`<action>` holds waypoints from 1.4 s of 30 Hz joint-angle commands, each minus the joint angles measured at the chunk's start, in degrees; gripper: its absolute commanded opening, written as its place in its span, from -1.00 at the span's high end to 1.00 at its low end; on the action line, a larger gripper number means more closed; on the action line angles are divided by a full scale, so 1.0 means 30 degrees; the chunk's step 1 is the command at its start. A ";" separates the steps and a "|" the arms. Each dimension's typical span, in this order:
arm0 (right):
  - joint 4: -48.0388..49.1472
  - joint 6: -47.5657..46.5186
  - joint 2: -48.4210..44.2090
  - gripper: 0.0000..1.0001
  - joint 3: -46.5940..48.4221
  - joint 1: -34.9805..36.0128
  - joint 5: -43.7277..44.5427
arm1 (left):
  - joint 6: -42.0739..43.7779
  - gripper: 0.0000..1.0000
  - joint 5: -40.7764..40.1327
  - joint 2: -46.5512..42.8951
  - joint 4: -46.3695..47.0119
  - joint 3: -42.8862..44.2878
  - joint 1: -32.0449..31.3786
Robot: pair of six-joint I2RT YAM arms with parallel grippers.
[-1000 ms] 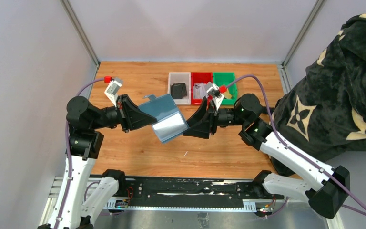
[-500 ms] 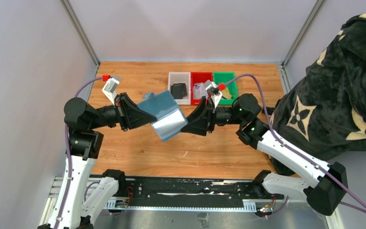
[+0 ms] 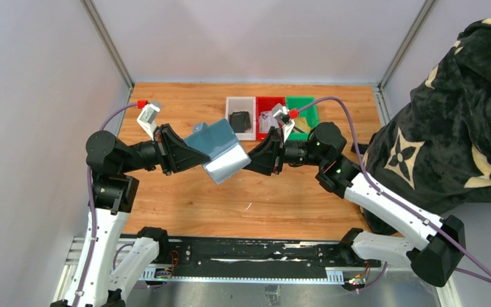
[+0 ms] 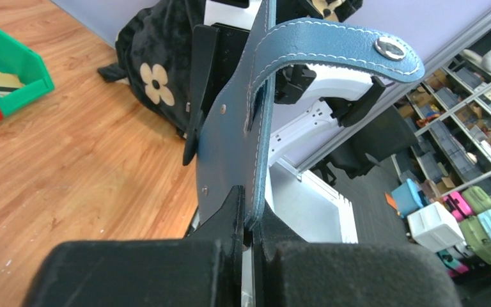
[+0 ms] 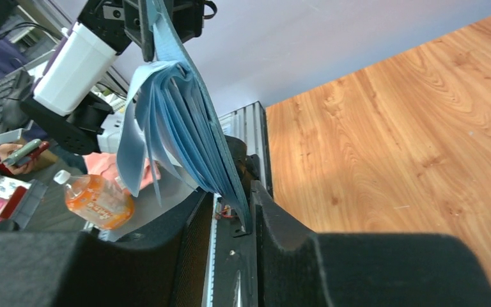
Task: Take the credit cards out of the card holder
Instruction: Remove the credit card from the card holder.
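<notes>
Above the table (image 3: 185, 199), the card holder (image 3: 214, 144) hangs open between both arms, so its pockets are reachable. The left gripper (image 4: 249, 214) clamps one edge as an anchor. The right gripper (image 5: 233, 208) sits narrow around the opposite edge; whether it pinches, I cannot tell.

Far edge of wooden table (image 3: 185, 198): white bin (image 3: 231, 106), red bin (image 3: 270, 102), green bin (image 3: 301, 102) in row, side by side. Inside white bin: black wallet (image 3: 239, 121). Inside red bin: small pale items, unclear. Right of table: black fleece garment (image 3: 460, 128), cream flower pattern. Beyond table: orange bottle (image 5: 99, 199), stocked shelves (image 4: 467, 83), coloured suitcases (image 4: 479, 220) on floor.
</notes>
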 commanded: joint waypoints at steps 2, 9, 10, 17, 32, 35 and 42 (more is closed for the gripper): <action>-0.0051 -0.2083 -0.0582 0.37 -0.0027 0.0427 0.1693 | -0.1481 1.00 0.0349 0.0127 0.1319 0.0330 0.0019; 0.2198 -0.1759 -0.0516 0.30 -0.0170 0.0630 0.2763 | -0.1970 1.00 0.0490 0.0073 0.1501 0.0239 0.0019; 0.2460 -0.1765 -0.0402 0.25 -0.0075 0.0763 0.2779 | -0.1985 1.00 0.0521 0.0076 0.1494 0.0161 0.0019; 0.2459 -0.2675 0.0500 0.09 0.1621 0.1772 0.2807 | -0.2075 1.00 0.0843 0.0137 0.1501 -0.0293 0.0019; 0.3697 -0.0795 0.2527 0.01 0.3633 0.1920 0.1202 | -0.1660 1.00 0.1643 0.0129 0.1501 -0.0950 0.0019; 0.4034 0.0153 0.2991 0.19 0.3949 0.1926 0.0551 | -0.1542 1.00 0.1751 0.0031 0.1501 -0.1041 0.0019; 0.3725 0.1656 0.3387 0.95 0.4392 0.1905 -0.0189 | 0.4153 0.74 0.1255 0.0216 -0.5000 0.0672 0.0019</action>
